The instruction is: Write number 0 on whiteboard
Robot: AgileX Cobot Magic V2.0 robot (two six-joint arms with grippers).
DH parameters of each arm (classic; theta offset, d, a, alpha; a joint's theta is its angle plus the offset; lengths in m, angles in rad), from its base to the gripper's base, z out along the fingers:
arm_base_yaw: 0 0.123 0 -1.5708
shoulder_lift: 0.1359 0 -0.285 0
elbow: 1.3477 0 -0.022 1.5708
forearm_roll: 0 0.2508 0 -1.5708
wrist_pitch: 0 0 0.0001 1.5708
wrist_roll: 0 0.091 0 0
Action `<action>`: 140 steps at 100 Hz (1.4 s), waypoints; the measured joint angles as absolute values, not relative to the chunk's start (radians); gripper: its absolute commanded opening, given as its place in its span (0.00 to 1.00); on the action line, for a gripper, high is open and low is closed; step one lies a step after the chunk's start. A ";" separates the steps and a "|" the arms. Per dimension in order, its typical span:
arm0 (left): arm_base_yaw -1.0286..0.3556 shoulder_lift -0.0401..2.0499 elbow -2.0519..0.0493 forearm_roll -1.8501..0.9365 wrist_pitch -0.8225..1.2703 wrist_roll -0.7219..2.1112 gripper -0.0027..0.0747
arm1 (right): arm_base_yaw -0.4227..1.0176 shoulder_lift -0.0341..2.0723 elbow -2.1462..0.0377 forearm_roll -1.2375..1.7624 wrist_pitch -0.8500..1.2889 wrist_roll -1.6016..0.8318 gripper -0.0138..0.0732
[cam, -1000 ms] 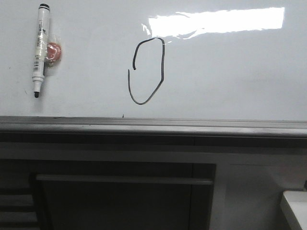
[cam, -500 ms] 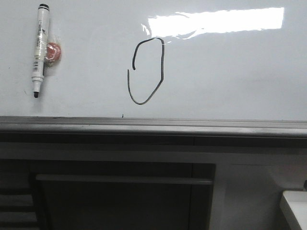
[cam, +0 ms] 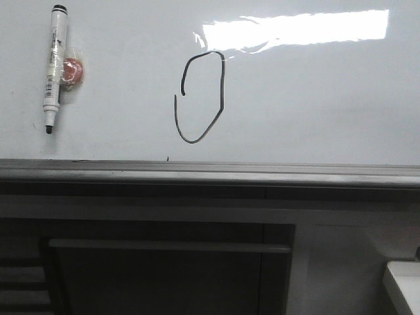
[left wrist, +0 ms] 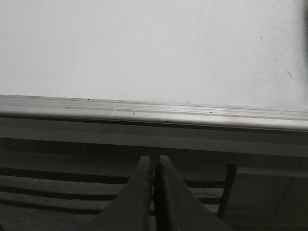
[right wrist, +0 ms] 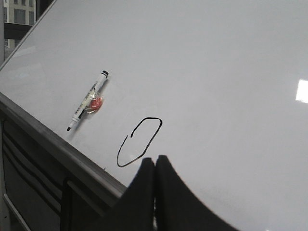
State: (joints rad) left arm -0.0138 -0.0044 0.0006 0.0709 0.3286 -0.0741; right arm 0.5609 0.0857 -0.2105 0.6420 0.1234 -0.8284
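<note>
The number 0 (cam: pixel 199 98) is a thin dark oval outline with a small gap at its upper left, drawn on the glossy whiteboard (cam: pixel 315 111); it also shows in the right wrist view (right wrist: pixel 138 143). A white marker (cam: pixel 53 68) with a black tip is stuck to the board left of the 0, beside a red blob (cam: pixel 72 71). My right gripper (right wrist: pixel 155 161) is shut and empty, back from the board below the 0. My left gripper (left wrist: pixel 154 160) is shut and empty, below the board's grey rail (left wrist: pixel 154 111). Neither gripper shows in the front view.
Dark grey cabinet panels (cam: pixel 164 269) with a horizontal bar lie below the rail (cam: pixel 210 172). A white object's corner (cam: pixel 403 282) sits at the lower right. Light glare (cam: pixel 295 29) marks the upper board. The marker also shows in the right wrist view (right wrist: pixel 87 100).
</note>
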 measured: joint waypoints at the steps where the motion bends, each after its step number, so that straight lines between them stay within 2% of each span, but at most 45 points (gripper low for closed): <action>1: -0.014 -0.004 0.001 0.071 0.329 -0.074 0.01 | 0.561 0.086 -0.211 0.642 0.123 -0.828 0.09; 100: -0.014 -0.004 0.001 0.069 0.329 -0.074 0.01 | 0.561 0.086 -0.211 0.657 0.087 -0.821 0.09; 110: -0.014 -0.004 0.001 0.069 0.329 -0.074 0.01 | 0.553 0.086 -0.211 0.527 0.085 -0.674 0.09; 129: -0.014 -0.004 0.001 0.069 0.329 -0.074 0.01 | 0.463 0.086 -0.211 0.101 0.085 -0.174 0.09; 140: -0.014 -0.004 0.001 0.069 0.329 -0.074 0.01 | 0.374 0.086 -0.207 0.000 0.087 -0.055 0.09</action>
